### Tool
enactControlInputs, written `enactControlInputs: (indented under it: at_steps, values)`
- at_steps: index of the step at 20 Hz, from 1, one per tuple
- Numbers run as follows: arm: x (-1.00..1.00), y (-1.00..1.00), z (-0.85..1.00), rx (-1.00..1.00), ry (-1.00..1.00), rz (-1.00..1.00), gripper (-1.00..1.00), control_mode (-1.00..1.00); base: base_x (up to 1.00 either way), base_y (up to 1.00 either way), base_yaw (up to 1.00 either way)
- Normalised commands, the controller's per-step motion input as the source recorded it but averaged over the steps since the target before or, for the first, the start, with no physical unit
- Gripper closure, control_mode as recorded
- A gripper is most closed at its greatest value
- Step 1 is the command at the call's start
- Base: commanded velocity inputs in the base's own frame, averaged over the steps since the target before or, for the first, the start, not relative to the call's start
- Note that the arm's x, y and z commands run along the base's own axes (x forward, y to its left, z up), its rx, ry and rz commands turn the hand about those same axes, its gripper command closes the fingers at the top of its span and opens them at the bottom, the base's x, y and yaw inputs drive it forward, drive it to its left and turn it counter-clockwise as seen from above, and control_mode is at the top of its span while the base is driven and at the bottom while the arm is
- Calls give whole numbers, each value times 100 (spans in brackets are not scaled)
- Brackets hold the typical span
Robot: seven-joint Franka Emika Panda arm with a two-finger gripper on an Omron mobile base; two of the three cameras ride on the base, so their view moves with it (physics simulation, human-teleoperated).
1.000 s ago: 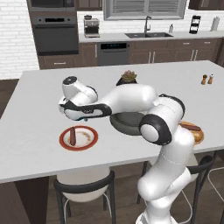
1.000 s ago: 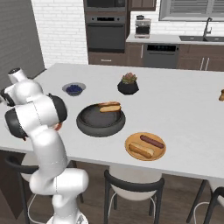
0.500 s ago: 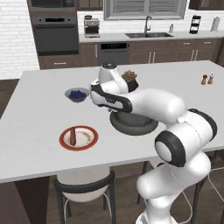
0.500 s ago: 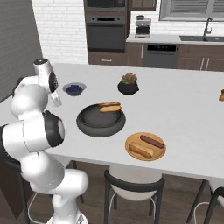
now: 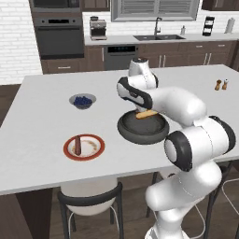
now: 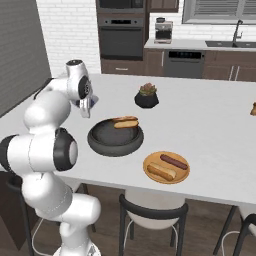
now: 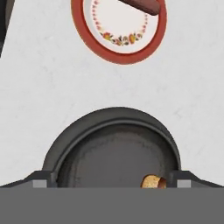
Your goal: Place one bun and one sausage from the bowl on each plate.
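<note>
Stretching across the kitchen is a big white worktop (image 5: 42,172). No words or labels can be read on anything.

A wide dark bowl (image 6: 115,137) sits near the middle of it. One bun (image 6: 125,121) lies inside the bowl, close to the far rim. From the hand view, the bowl (image 7: 116,146) is right below the hand, and an end of the bun (image 7: 153,181) peeks out near one tip.

An orange plate (image 6: 166,167) sits near the front edge, just beside the bowl. It has a bun (image 6: 161,171) and a sausage (image 6: 173,161) on it, side by side.

A white plate with a red rim (image 5: 84,147) sits on the other side of the bowl, a little apart. One sausage (image 5: 78,144) lies on it. It has small flowers painted in a ring.

A small black pot with a plant (image 6: 147,96) stands behind the bowl. A little grey bowl of blue berries (image 5: 83,101) is near it.

The fingers (image 7: 112,178) are spread wide above the bowl and hold nothing.
</note>
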Motion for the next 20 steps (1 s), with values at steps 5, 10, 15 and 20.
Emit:
enactControlInputs:
  at_steps: [5, 10, 15, 20]
  values:
    - [43, -100, 0, 33, 9, -11, -100, -100, 0, 0, 0]
    - [2, -100, -2, 32, 0, 0, -100, -100, 0, 0, 0]
    - [9, -79, -17, 13, 8, 1, -100, -100, 0, 0, 0]
    - [10, 14, -51, -12, 9, 8, -100, -100, 0, 0, 0]
